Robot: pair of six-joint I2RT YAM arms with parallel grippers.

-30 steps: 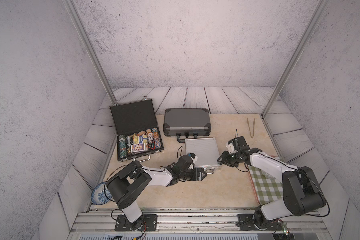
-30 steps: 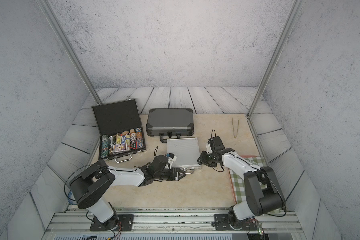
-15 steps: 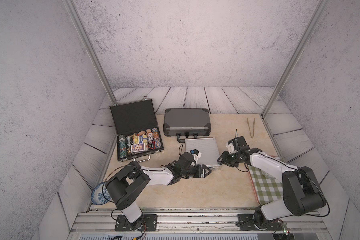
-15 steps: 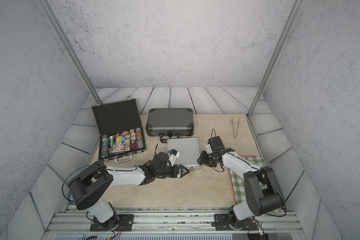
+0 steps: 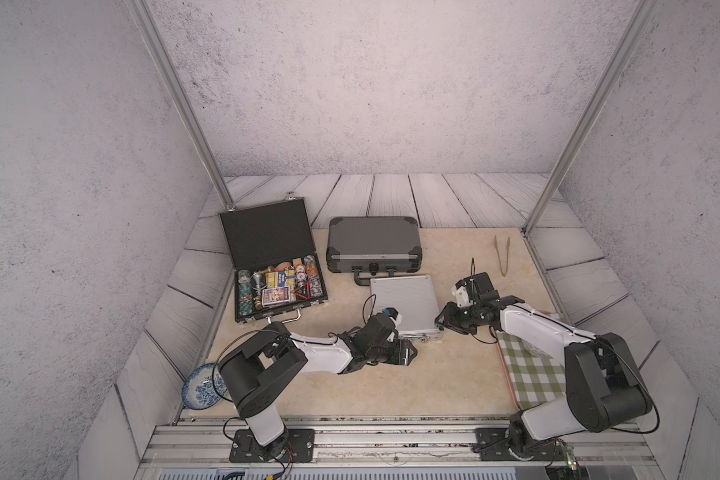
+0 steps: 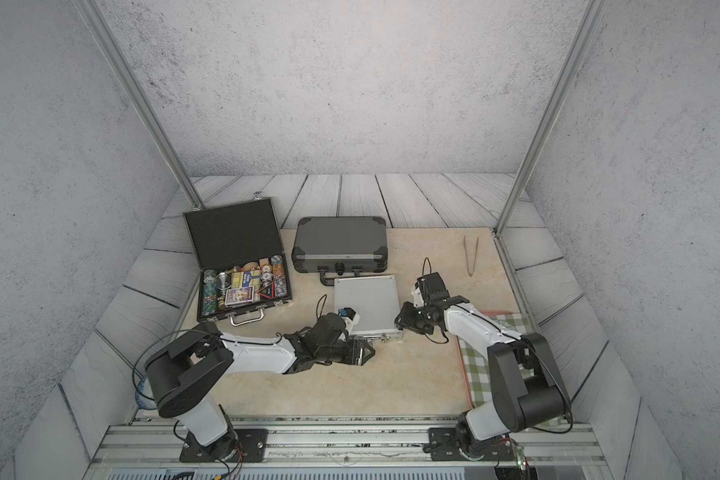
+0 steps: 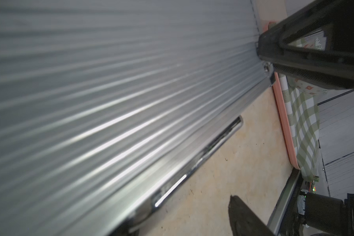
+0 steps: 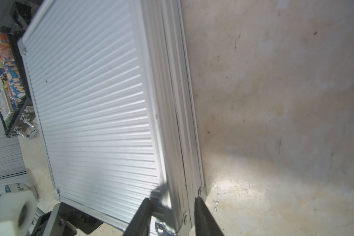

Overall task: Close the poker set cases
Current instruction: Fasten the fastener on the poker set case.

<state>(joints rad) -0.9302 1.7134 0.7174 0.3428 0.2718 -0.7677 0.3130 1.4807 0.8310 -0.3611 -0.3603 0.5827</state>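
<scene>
The small silver case (image 5: 404,301) (image 6: 366,303) lies shut mid-table, handle toward the front. My right gripper (image 5: 443,320) (image 8: 172,199) is shut on its near right corner, one finger on the ribbed lid (image 8: 90,112) and one against the base. My left gripper (image 5: 404,355) (image 6: 364,353) stands open at the case's front edge beside the handle. One of its fingers (image 7: 245,218) shows above the bare table, apart from the case; the other finger is hidden. The flat black case (image 5: 267,232) stands open at the left, full of chips and cards. The dark-grey case (image 5: 373,241) sits shut behind.
Wooden tongs (image 5: 502,254) lie at the back right. A green checked cloth (image 5: 533,370) on an orange tray lies under my right arm. A blue-and-white plate (image 5: 200,386) leans at the front left by my left arm's base.
My left gripper has shifted slightly to the right along the silver case's front edge. The right arm and all three cases have stayed put.
</scene>
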